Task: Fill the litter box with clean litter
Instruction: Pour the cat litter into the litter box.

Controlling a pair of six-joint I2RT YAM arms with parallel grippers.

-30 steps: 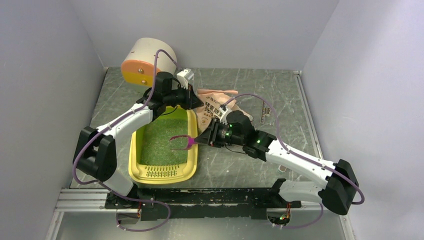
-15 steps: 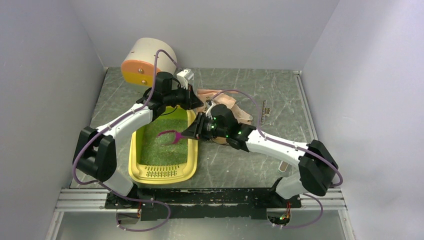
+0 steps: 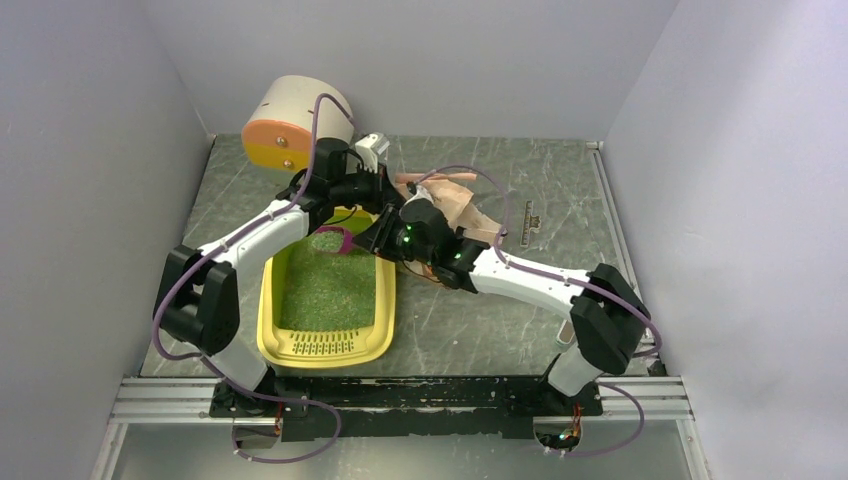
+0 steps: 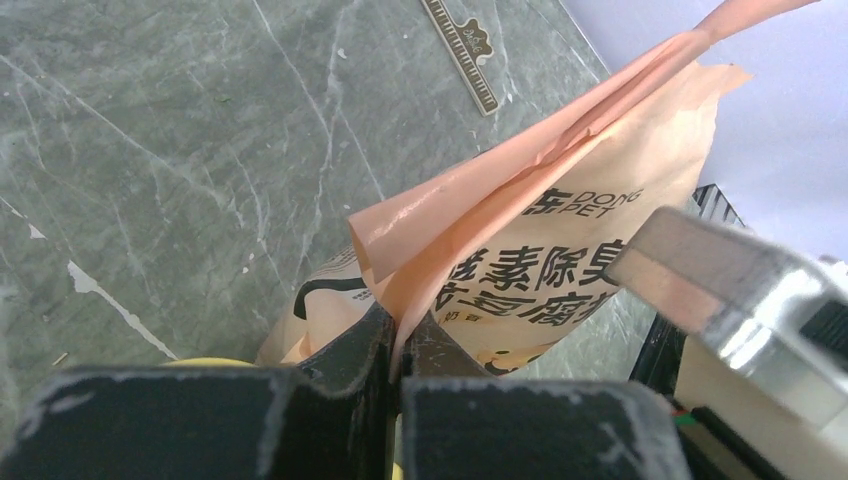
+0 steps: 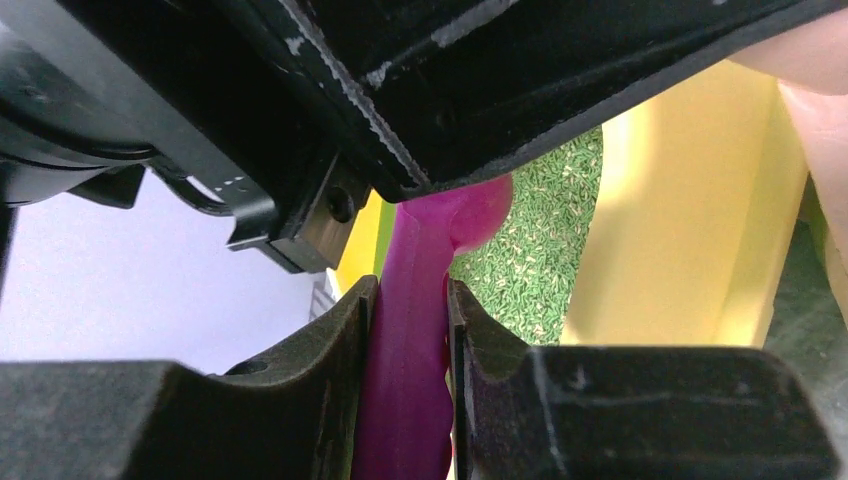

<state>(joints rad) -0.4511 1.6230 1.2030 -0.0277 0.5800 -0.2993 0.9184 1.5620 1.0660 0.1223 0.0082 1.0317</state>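
Note:
The yellow litter box (image 3: 372, 338) lies left of centre, its slotted grille at the near end. Green clean litter (image 3: 325, 295) covers its floor; it also shows in the right wrist view as litter (image 5: 545, 240) beside the yellow wall (image 5: 680, 230). My right gripper (image 3: 372, 238) is shut on the handle of a magenta scoop (image 5: 405, 340). The scoop's bowl (image 3: 328, 241) carries green granules over the box's far end, just under my left arm. My left gripper (image 4: 398, 345) is shut on the top edge of the pink-beige printed bag (image 4: 560, 230), held up to the right of the box's far end.
A white cylinder with an orange end (image 3: 290, 125) stands at the back left corner. A thin ruler-like strip (image 3: 528, 225) lies on the grey marbled table right of the bag. Walls close in on the left, back and right.
My right arm has swung left and away from me, carrying the scoop from the box's right rim to its far end. The scoop's bowl now shows green litter. The left arm barely moved.

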